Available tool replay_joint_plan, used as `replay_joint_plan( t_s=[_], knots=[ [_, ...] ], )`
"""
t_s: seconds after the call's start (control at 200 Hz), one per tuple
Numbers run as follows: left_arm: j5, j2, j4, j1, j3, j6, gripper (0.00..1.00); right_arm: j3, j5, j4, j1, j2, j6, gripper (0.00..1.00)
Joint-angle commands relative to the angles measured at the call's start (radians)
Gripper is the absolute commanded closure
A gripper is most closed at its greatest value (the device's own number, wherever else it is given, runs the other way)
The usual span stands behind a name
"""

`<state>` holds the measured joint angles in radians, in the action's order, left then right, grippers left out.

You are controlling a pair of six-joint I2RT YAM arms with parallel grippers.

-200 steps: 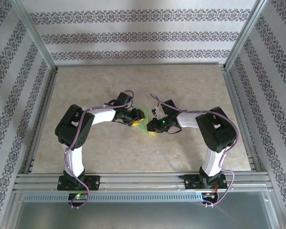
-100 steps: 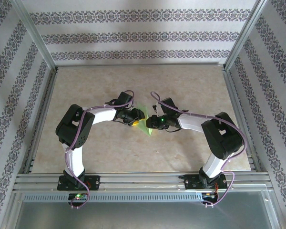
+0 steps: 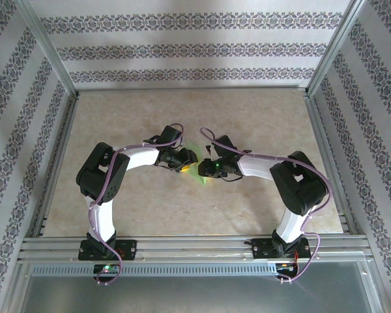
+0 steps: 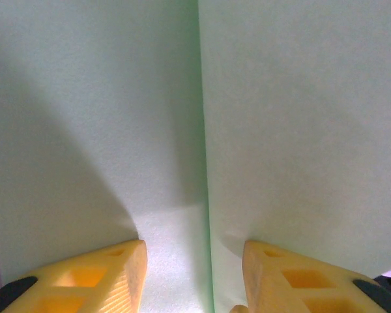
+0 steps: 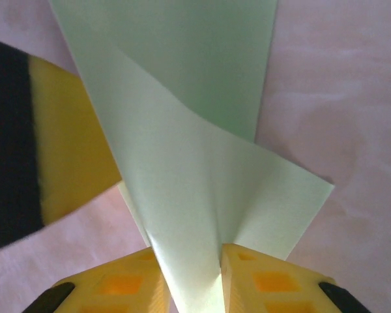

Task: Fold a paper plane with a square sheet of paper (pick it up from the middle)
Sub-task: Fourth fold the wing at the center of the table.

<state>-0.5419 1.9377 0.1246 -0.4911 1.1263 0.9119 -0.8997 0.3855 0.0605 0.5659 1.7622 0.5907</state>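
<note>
The square sheet of paper [image 3: 199, 177] is light green and partly folded, held up between both grippers at mid-table. In the right wrist view a raised ridge of the paper [image 5: 189, 176] runs down between the yellow fingers of my right gripper [image 5: 189, 257], which is closing on it. One yellow and black left finger [image 5: 72, 150] shows behind the sheet. In the left wrist view the paper [image 4: 280, 130] has a straight vertical fold line. My left gripper [image 4: 194, 251] stands open with its tips against the sheet, astride that line. From above, the left gripper [image 3: 186, 163] and right gripper [image 3: 207, 168] almost touch.
The beige table [image 3: 260, 111] stretches bare behind and beside the arms. Aluminium rails [image 3: 195, 244] edge it at the front and sides. Patterned walls close it in on three sides.
The right arm has shifted slightly, and less of the green paper shows from above. The left arm has hardly moved.
</note>
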Motion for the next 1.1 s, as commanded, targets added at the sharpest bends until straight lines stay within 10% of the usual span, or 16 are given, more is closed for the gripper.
replay_joint_plan(
  t_s=[0.0, 1.094],
  knots=[
    [0.046, 0.037, 0.090, -0.009, -0.011, -0.004, 0.57, -0.032, -0.022, 0.004, 0.012, 0.023, -0.005, 0.76],
    [0.075, -0.010, 0.092, -0.009, -0.043, 0.018, 0.72, -0.057, 0.181, -0.034, -0.023, 0.083, -0.135, 0.92]
  ],
)
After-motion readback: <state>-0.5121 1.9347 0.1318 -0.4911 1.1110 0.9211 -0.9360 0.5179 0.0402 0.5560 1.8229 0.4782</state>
